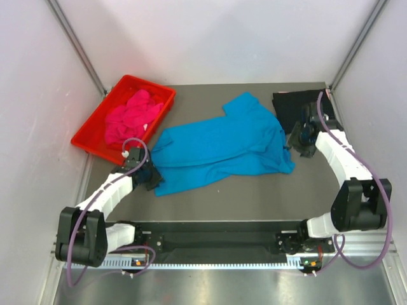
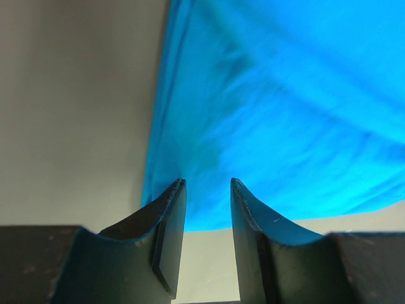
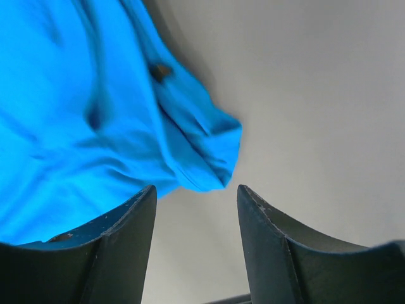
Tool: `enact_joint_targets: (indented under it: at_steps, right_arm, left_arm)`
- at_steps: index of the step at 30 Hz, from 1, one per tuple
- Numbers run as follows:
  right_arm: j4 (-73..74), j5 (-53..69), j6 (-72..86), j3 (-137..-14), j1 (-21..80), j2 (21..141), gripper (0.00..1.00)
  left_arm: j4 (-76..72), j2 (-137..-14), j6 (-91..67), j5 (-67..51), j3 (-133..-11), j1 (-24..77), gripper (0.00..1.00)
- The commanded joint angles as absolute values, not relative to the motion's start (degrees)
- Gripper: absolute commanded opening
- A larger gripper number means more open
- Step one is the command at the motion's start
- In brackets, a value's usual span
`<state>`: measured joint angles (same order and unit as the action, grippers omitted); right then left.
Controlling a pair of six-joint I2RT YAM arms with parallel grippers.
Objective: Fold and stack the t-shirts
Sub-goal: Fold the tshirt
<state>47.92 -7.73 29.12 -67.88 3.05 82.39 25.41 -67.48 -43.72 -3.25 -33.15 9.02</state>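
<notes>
The top camera looks steeply down from above and behind the arm bases, the turquoise t-shirt (image 1: pixel 222 149) mid-frame. The wrist cameras sit close to that shirt, left at its near-left corner, right at its right edge; all three views share it.

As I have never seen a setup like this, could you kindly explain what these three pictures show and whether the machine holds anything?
The machine is two robot arms bolted at the near edge of a table. The wide picture looks down from above: the left arm on the left, the right arm on the right. The other two come from a camera on each wrist, looking past that arm's own jaws. A blue t-shirt lies spread on the table, a black t-shirt at the far right corner, and a pink t-shirt crumpled in a red tray. Both pairs of jaws stand open by the blue shirt's edges, holding nothing.
</notes>
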Motion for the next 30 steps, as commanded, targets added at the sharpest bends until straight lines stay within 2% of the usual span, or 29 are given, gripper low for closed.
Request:
enact_joint_targets:
  at_steps: [1,5,6,7,19,22,23,24,26,27,29,30]
  right_arm:
    - [42.0,-2.3,30.8,-61.9,3.0,81.8,0.54]
    - [38.3,-0.2,32.0,-55.0,3.0,80.9,0.53]
    - [36.8,-0.2,32.3,-54.0,3.0,80.6,0.53]
    - [36.0,-0.2,33.0,-52.0,3.0,79.8,0.53]
    - [24.2,-4.3,34.5,-44.5,2.7,80.6,0.54]
    - [23.6,-7.2,33.8,-45.1,2.7,80.9,0.52]
    - [23.5,-8.0,33.6,-45.3,2.6,81.1,0.51]
    - [23.4,-8.4,33.2,-45.4,2.6,81.3,0.45]
    - [24.1,-9.7,32.0,-46.0,2.6,82.0,0.34]
    - [25.8,-10.4,31.6,-46.3,2.5,82.1,0.17]
    - [30.0,-13.8,30.7,-48.4,2.5,81.9,0.02]
    - [34.1,-14.8,30.3,-49.3,2.5,81.6,0.00]
  left_arm:
    - [23.8,-66.2,-45.0,-4.8,-30.6,9.2,0.40]
    - [24.1,-64.7,-45.7,-3.7,-28.7,9.1,0.41]
    - [24.7,-64.1,-45.7,-3.5,-28.7,9.1,0.56]
    - [24.9,-63.6,-45.6,-2.7,-28.7,9.1,0.59]
    - [21.8,-66.2,-45.4,-0.9,-25.5,9.1,0.56]
    - [20.9,-67.7,-44.3,-0.5,-26.0,9.1,0.50]
    - [20.8,-68.0,-43.9,-0.5,-26.3,9.1,0.45]
    - [20.7,-68.8,-43.7,1.1,-26.7,9.1,0.40]
    - [20.8,-69.3,-42.7,1.0,-27.5,9.1,0.18]
    - [21.4,-69.5,-42.5,1.3,-27.8,9.1,0.01]
    - [22.8,-69.3,-42.2,2.3,-29.2,9.1,0.00]
    - [24.9,-68.5,-42.0,3.2,-30.0,9.1,0.00]
